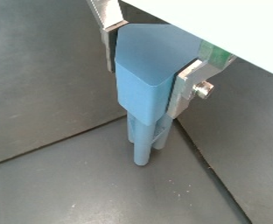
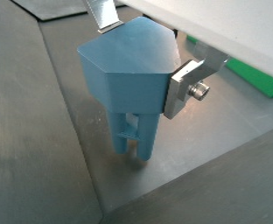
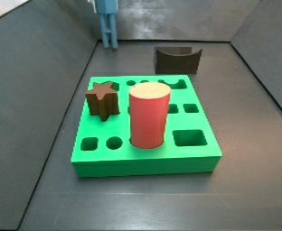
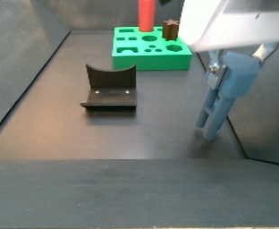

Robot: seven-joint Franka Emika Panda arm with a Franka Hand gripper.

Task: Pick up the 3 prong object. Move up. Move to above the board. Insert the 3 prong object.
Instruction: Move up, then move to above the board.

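Note:
My gripper (image 1: 149, 68) is shut on the 3 prong object (image 1: 142, 83), a light-blue piece with a blocky top and thin prongs pointing down. The silver fingers (image 2: 184, 87) clamp its top from two sides. It also shows in a wrist view (image 2: 125, 83) and in both side views (image 3: 106, 23) (image 4: 225, 89). It hangs upright, prong tips at or just above the dark floor, near a wall. The board (image 3: 144, 161), a bright green slab with cut-out holes, lies apart from it and also shows in a side view (image 4: 148, 59); its edge shows in a wrist view (image 2: 254, 79).
A tall red cylinder (image 3: 148, 115) and a dark brown star block (image 3: 102, 99) stand in the board. A dark brown curved-top block (image 3: 176, 60) sits on the floor apart from the board and my gripper, also in a side view (image 4: 108, 87). Grey walls enclose the floor.

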